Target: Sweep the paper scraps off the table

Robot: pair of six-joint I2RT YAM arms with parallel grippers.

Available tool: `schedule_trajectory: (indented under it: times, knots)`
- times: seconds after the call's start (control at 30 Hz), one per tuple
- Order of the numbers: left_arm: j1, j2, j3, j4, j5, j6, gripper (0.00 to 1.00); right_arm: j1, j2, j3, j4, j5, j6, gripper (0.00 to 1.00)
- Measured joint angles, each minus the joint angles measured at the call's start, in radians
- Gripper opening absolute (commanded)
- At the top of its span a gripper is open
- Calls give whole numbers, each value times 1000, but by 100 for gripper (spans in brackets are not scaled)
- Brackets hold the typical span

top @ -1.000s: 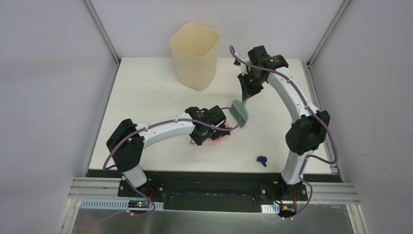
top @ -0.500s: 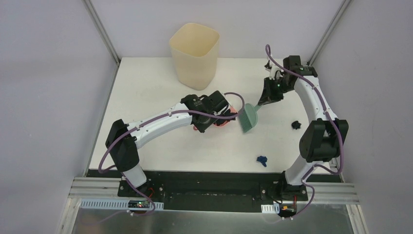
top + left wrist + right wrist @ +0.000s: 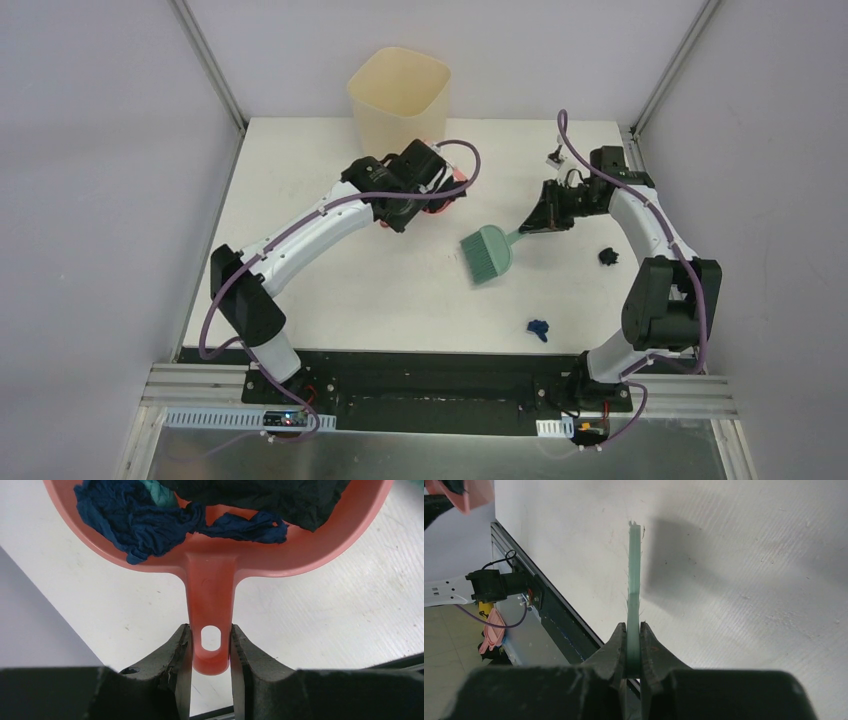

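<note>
The table is a flat, matte white square with a black edge strip along its near side, boxed in by plain pale grey walls on slim aluminium posts. A cream plastic bin, smooth, with rounded corners and tapering downward, stands at 12 o'clock. 2 paper scraps lie loose on the tabletop: a dark blue wad at about 5 o'clock near the front strip, and a black wad at 3 o'clock close to the right edge. More crumpled paper, dark blue, black and a bit of teal, sits in the glossy pink dustpan. The left arm stretches in a long diagonal from 7 o'clock up toward the bin, and the left gripper is pinched narrow on the tip of the dustpan's flat handle, one finger on each side of its hanging hole. The right arm rises at 5 o'clock, elbows out past the right edge and folds back toward the centre. The right gripper is clamped tight on the thin handle of the green brush, whose fan-shaped bristle head points toward 7 o'clock over the middle of the table. I cannot tell whether its bristles touch the surface.
</note>
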Motion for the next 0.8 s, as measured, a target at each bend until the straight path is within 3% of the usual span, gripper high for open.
schedule_trajectory:
  times: [0.8]
  knots:
    - [114, 87, 379, -24, -49, -7, 12, -9, 0, -31, 70, -103, 18, 0]
